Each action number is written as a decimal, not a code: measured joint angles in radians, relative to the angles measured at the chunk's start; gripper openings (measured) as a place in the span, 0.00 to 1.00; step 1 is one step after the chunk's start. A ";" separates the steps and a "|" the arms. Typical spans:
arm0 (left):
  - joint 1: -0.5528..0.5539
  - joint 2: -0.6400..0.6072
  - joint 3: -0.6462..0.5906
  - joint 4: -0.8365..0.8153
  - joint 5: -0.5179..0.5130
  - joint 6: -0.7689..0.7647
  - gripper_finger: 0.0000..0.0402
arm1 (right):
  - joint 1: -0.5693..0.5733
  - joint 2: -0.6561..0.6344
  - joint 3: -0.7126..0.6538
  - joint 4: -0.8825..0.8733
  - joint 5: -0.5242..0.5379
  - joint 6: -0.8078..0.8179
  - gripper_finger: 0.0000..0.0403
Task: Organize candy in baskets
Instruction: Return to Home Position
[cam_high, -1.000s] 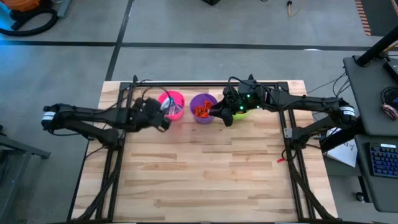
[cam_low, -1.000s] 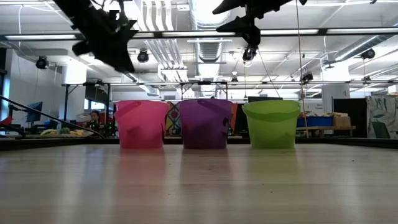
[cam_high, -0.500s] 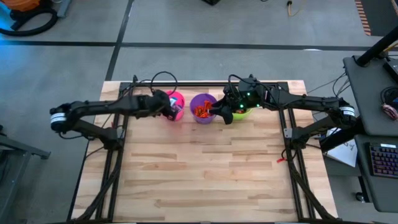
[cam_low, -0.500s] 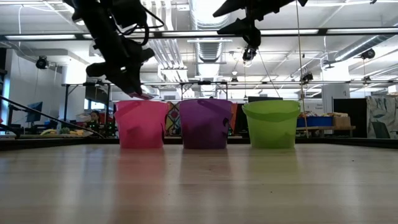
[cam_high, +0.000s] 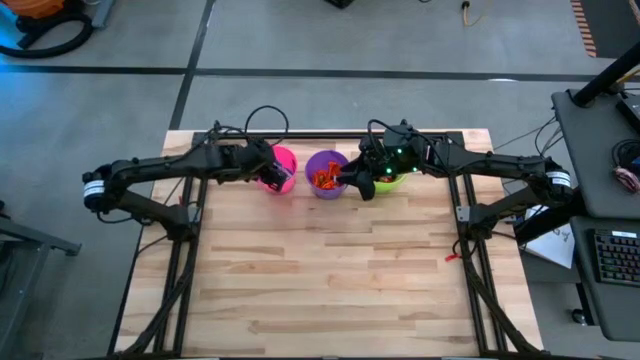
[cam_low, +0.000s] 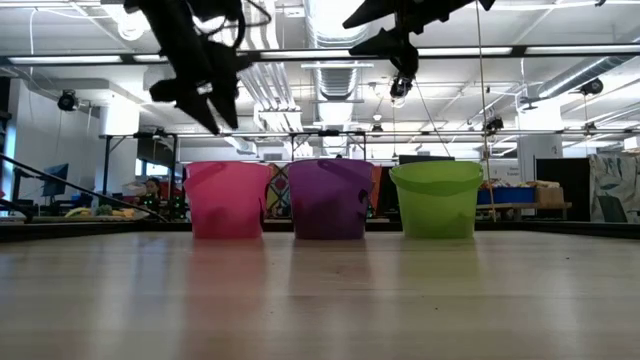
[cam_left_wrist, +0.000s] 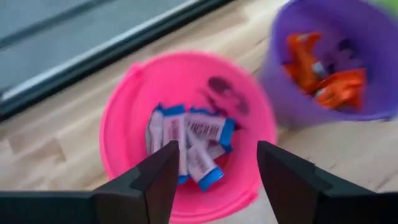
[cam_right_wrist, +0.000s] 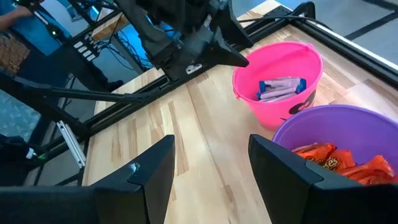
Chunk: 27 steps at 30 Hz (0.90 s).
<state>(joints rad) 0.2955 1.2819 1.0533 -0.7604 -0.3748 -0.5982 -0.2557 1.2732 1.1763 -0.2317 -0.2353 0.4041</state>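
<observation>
Candy (cam_left_wrist: 193, 134) in pink basket (cam_left_wrist: 121, 118), left tool (cam_left_wrist: 217, 149) above

A pale wooden plank tabletop (cam_high: 320, 270) is carrying three small round containers, all standing upright in a row near its far edge. A pink plastic bucket (cam_low: 226, 198) is sitting at the left end. A purple plastic bucket (cam_low: 329, 197) is standing just beside it in the middle, and a lime green plastic bucket (cam_low: 436, 198) is standing at the right end.

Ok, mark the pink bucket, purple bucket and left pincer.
pink bucket (cam_left_wrist: 168, 78): left wrist view, inner wall.
purple bucket (cam_left_wrist: 373, 32): left wrist view, inner wall.
left pincer (cam_left_wrist: 216, 152): left wrist view, midway between fingertips.
</observation>
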 joint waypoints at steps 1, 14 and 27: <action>-0.010 -0.007 0.013 0.001 -0.001 0.016 0.49 | 0.000 0.000 0.000 0.000 0.000 -0.016 0.49; -0.365 -0.228 -0.007 0.401 -0.001 0.280 0.48 | 0.012 -0.012 -0.009 0.040 -0.044 -0.228 0.49; -0.517 -0.350 -0.046 0.497 -0.031 0.131 0.48 | 0.072 -0.042 -0.020 0.094 -0.078 -0.123 0.49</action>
<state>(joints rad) -0.2218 0.9322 1.0069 -0.2632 -0.4058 -0.4668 -0.1837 1.2316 1.1561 -0.1373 -0.3138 0.2807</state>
